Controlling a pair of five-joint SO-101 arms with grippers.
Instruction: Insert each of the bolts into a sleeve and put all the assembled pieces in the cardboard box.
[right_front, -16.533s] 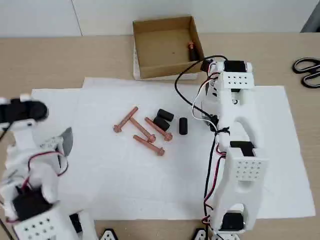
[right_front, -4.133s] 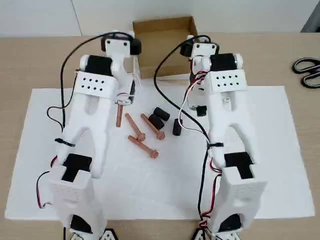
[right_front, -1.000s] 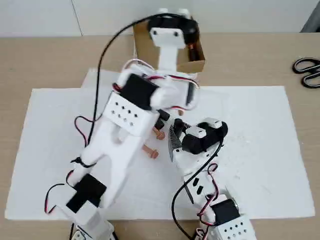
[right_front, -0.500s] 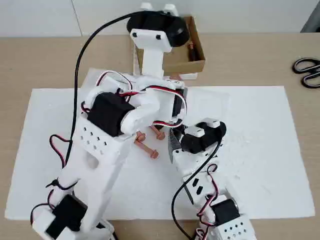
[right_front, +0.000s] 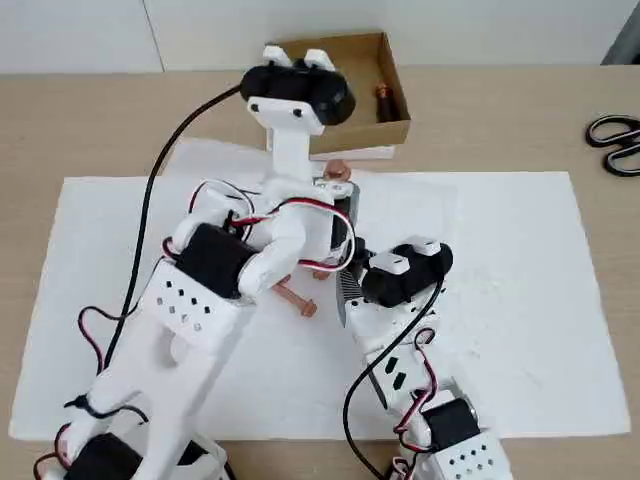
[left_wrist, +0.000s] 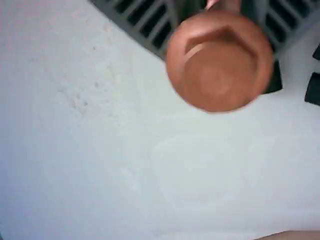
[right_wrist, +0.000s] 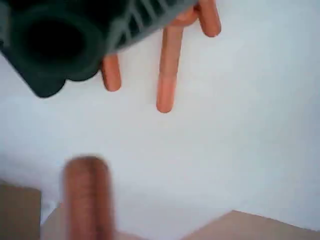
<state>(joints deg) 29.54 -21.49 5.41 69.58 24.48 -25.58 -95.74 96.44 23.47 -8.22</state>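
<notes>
Left gripper (right_front: 338, 188) is clamped tight on a copper bolt (left_wrist: 220, 60), head toward the wrist camera, over the white paper (right_front: 520, 250). At its 12 o'clock sits the cardboard box (right_front: 370, 135), one assembled piece (right_front: 381, 97) by its right wall. At 6 o'clock, the right gripper (right_front: 347, 283) is closed on a black sleeve (right_wrist: 47, 45). Loose bolts (right_wrist: 167, 70) lie just beyond it.
</notes>
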